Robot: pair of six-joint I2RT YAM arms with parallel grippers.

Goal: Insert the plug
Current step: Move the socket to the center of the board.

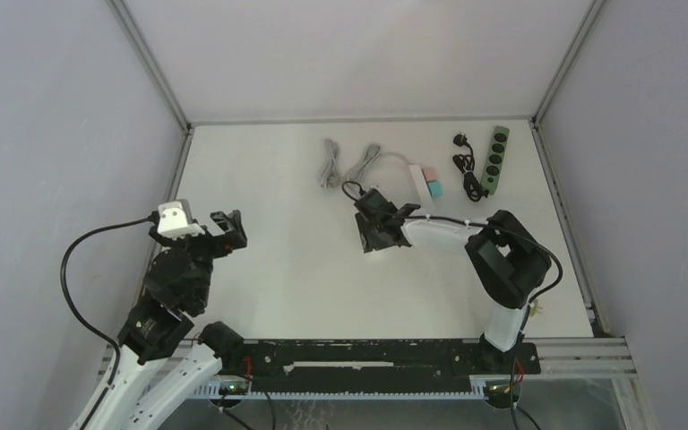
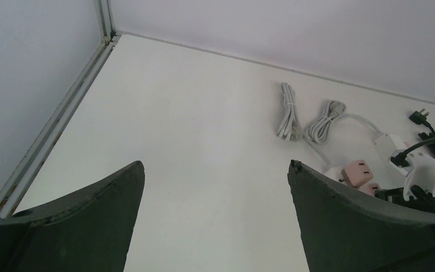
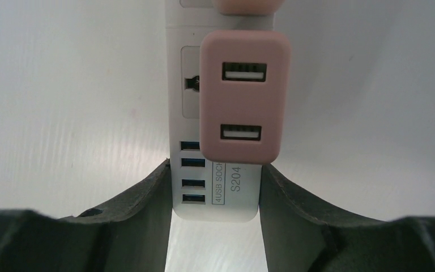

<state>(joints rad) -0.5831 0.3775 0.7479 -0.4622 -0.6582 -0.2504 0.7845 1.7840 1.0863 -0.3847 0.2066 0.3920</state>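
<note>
A white power strip with several USB ports lies on the table, and my right gripper is shut on its near end, one finger pressed against each side. A pink two-port adapter plug sits on the strip's socket face just beyond the fingers. From above, the right gripper reaches left and back to the strip, which carries two pink adapters. My left gripper hangs open over bare table at the left, its fingers wide apart with nothing between them.
A green power strip with a coiled black cord and black plug lies at the back right. Two bundled grey cables lie behind the white strip. Grey walls close in the table at the left, back and right.
</note>
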